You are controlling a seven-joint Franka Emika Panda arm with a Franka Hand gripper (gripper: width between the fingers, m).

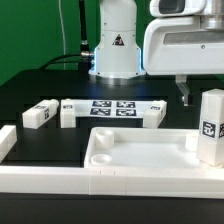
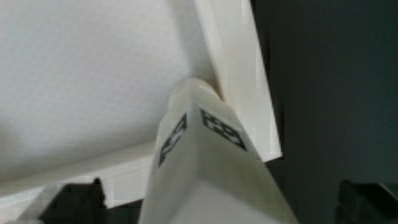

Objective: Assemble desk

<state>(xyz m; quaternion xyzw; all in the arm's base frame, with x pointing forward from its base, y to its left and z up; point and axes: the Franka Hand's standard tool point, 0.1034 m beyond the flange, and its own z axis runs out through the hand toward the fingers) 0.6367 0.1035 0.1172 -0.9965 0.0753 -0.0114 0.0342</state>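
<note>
The white tray-like tabletop [image 1: 140,158] lies at the front of the exterior view, rim up. One white tagged leg [image 1: 211,126] stands upright in its corner at the exterior view's right. My gripper [image 1: 203,97] is open around the top of that leg; one dark finger [image 1: 183,93] shows beside it, apart from it. In the wrist view the leg [image 2: 214,150] rises between my dark fingertips [image 2: 79,203], with a gap on each side of my gripper [image 2: 222,208]. The tabletop [image 2: 89,80] lies behind it. Three more legs [image 1: 40,114] [image 1: 68,113] [image 1: 158,112] lie on the black table.
The marker board [image 1: 112,108] lies between the loose legs. Long white border rails run along the front [image 1: 90,184] and the exterior view's left [image 1: 6,142]. The robot base [image 1: 113,45] stands at the back.
</note>
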